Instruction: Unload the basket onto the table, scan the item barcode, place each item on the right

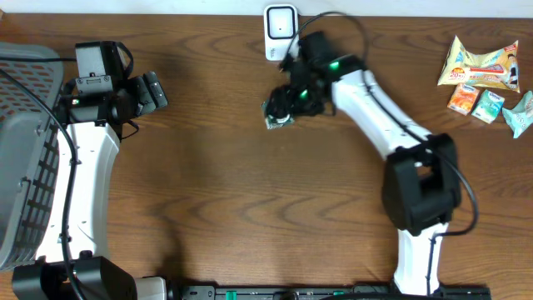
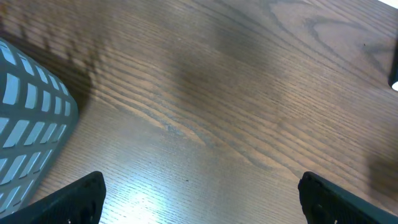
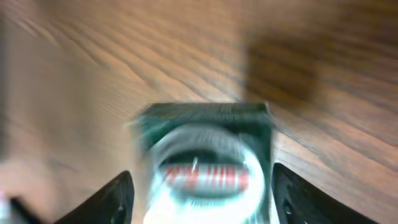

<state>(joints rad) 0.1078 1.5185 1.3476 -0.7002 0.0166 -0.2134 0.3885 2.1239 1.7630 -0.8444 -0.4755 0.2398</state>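
Note:
The item (image 1: 277,117) is a small dark green packet with a white round picture and red print, held above the table in front of the white scanner (image 1: 281,30) at the far edge. My right gripper (image 1: 290,102) holds it. In the right wrist view the packet (image 3: 205,168) is blurred and sits between the fingers (image 3: 115,199). My left gripper (image 1: 155,90) is wide open over bare wood (image 2: 200,199), far to the left.
A grey mesh basket (image 1: 25,150) fills the left edge and shows in the left wrist view (image 2: 31,112). At the far right lie a yellow snack bag (image 1: 481,65), small drink cartons (image 1: 475,102) and a pale green packet (image 1: 521,115).

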